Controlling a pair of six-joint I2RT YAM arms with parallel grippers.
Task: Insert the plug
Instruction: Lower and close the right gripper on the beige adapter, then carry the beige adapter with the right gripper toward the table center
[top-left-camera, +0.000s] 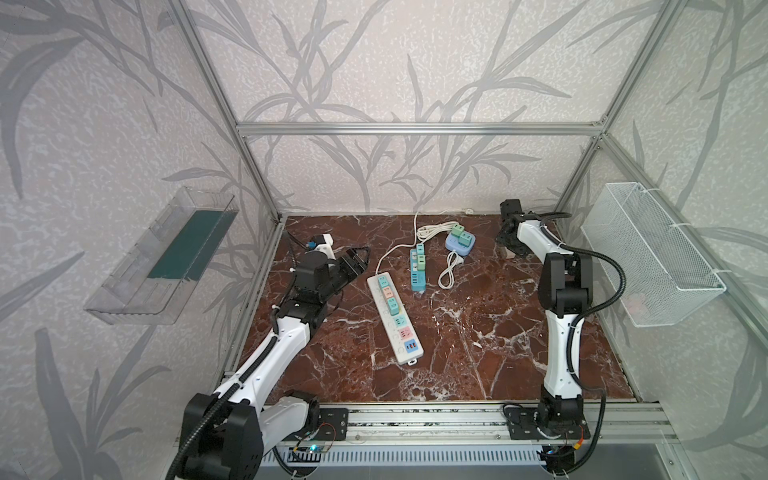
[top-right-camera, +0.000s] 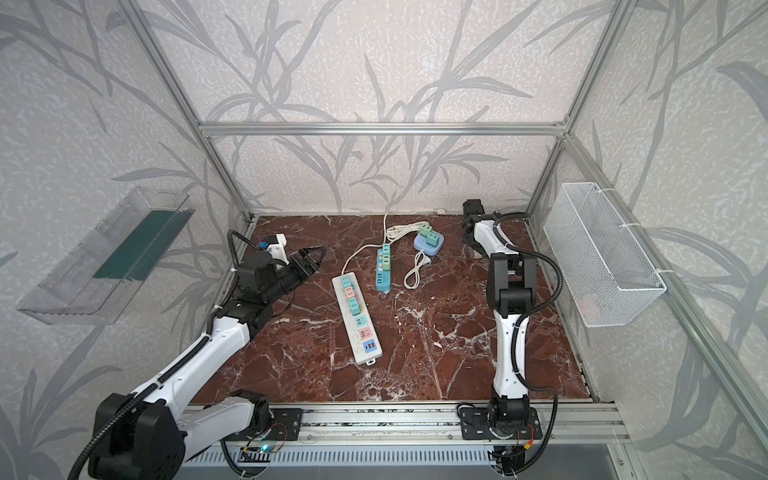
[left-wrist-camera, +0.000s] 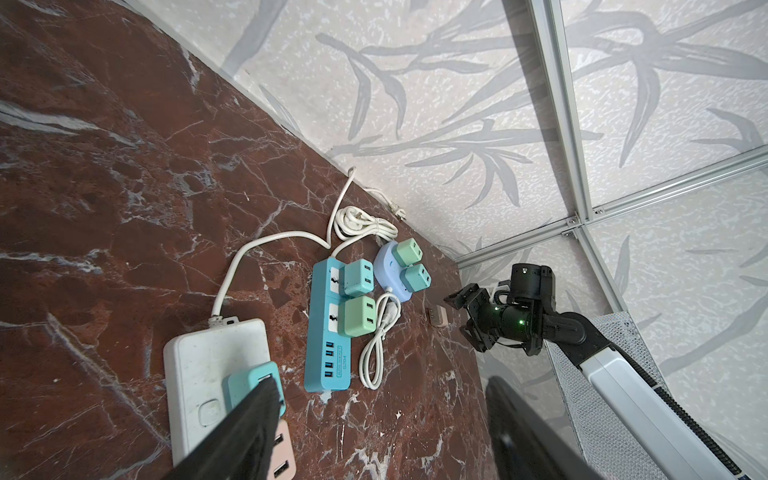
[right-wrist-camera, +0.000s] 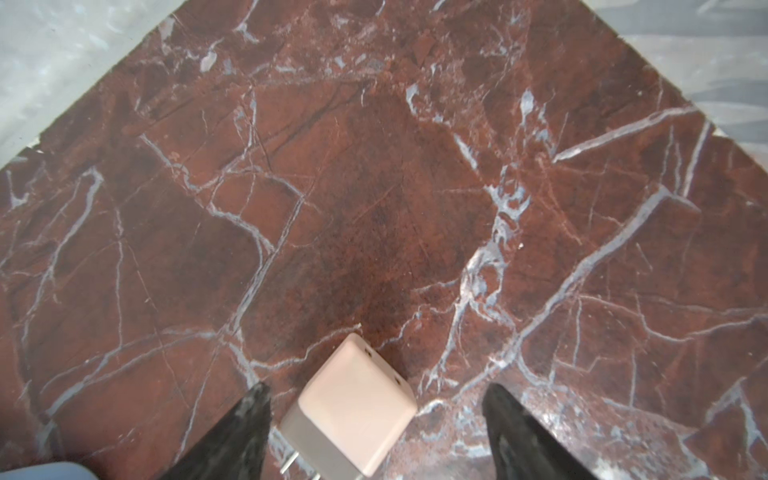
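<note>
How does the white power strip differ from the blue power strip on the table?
The white power strip is longer and lies nearer the robot; the blue power strip is shorter and farther back. The white one carries more adapters than the blue one, which holds two. Both lie flat with white cords.

The walls (top-left-camera: 415, 75) carried pale paper with grey leaves. Aluminium bars (top-left-camera: 415, 128) framed the corners. The floor (top-left-camera: 478, 332) was red-brown marble with white veins. A clear shelf (top-left-camera: 124, 301) hung on the left wall, a white wire basket (top-left-camera: 648, 257) on the right.
</note>
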